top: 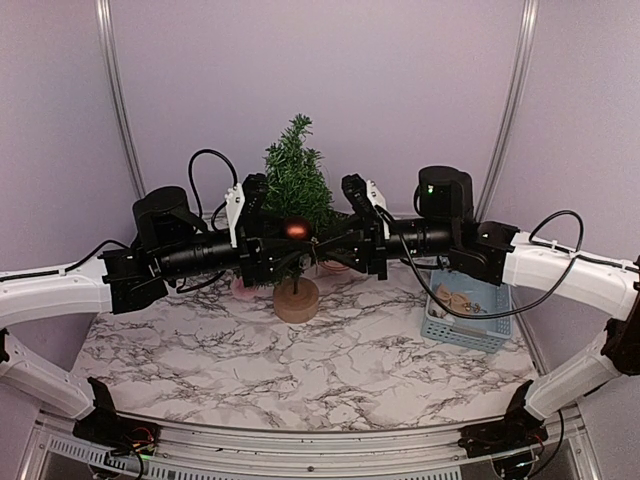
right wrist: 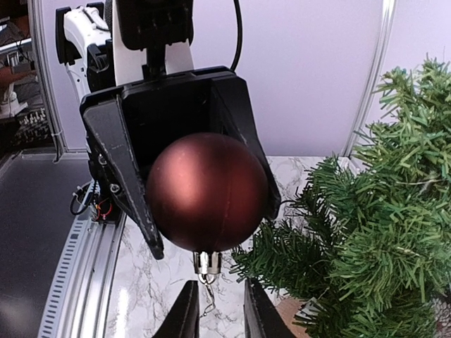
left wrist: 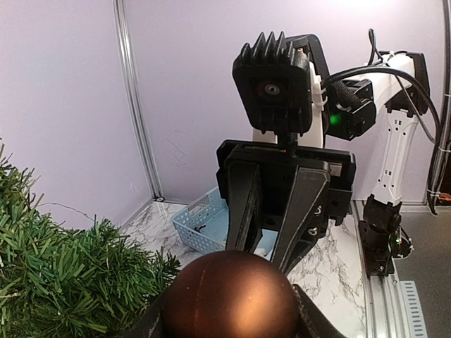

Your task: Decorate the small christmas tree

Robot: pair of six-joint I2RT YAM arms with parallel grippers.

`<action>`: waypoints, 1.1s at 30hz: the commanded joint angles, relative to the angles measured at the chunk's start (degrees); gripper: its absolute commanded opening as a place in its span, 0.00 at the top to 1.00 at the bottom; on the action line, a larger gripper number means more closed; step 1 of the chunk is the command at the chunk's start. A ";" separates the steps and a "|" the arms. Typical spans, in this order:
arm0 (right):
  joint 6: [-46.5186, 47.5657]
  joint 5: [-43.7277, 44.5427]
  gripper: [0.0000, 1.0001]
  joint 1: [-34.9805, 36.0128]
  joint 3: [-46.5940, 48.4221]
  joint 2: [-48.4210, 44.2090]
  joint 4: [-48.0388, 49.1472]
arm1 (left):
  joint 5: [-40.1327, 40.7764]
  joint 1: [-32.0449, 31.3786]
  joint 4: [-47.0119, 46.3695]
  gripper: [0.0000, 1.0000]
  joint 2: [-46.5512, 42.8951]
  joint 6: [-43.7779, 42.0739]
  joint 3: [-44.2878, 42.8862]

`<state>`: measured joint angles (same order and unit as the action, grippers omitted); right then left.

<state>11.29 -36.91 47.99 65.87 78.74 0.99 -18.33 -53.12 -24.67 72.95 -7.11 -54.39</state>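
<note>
Nearby, the bristly dark-green small christmas tree (top: 295, 180) stands upright; left gripper (right wrist: 211, 225) clasps a bauble (right wrist: 206, 186), right gripper (right wrist: 218, 313) nearly closed.

Held ball (right wrist: 206, 191) blocks the right hand (right wrist: 218, 304) ahead (tree (right wrist: 366, 232) alongside).

**Matt ball, bristly needles, veined table top**

The ball (right wrist: 206, 191) is smooth, with a matt dark-red skin that takes only a soft sheen. Its cap (right wrist: 206, 263) is bright silvery metal. The tree (top: 296, 180) has rough, bristly needles that look like dull green plastic, and its base (top: 296, 300) looks like bare tan wood. The left gripper (top: 275, 240) and the right gripper (left wrist: 261, 253) are matt black plastic. The arm shells (top: 560, 270) are smooth white plastic, slightly glossy. The basket (top: 462, 315) is a pale blue plastic lattice. The table (top: 300, 370) has a smooth, marble-patterned top. The walls (top: 330, 60) are matt lilac, and the frame rails (top: 118, 100) are pale metal.
</note>
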 commanded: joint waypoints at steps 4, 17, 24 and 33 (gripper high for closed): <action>0.66 1.43 0.89 0.42 1.81 -1.31 -0.82 | 0.63 0.37 -1.99 0.72 -0.73 -1.06 -0.50; -2.09 5.47 1.00 -2.02 2.85 -0.97 0.24 | 7.84 0.48 -2.12 0.75 0.26 -2.77 -1.67; -2.85 9.09 0.99 -2.79 5.68 1.08 -0.82 | 12.24 0.45 -2.91 0.75 2.47 -3.65 -4.12; -3.50 12.62 0.97 -3.78 9.26 3.39 -3.45 | 17.18 0.43 -3.46 0.75 5.17 -4.85 -6.32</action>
<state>8.45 -26.79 44.69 71.68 80.73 -0.45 -4.67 -52.90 -25.91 77.28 -10.76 -58.54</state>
